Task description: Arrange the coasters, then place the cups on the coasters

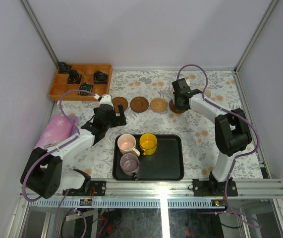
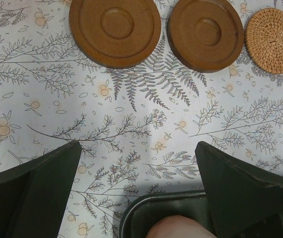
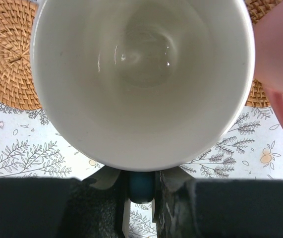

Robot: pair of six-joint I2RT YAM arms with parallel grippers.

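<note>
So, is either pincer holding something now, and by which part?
The right pincer holds the white cup by its blue handle. The left pincer is open and holds nothing.

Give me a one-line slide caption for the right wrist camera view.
Right gripper pinches the blue handle of a white cup, seen from above, with woven coasters on the floral tablecloth either side.

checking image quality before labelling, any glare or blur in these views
top external: bright glare on the metal rail, otherwise even light; left wrist: tablecloth and coasters sharp, left fingers dark, soft-edged; right wrist: white cup fills the frame with small highlights inside, right fingers blurred, nearly black
</note>
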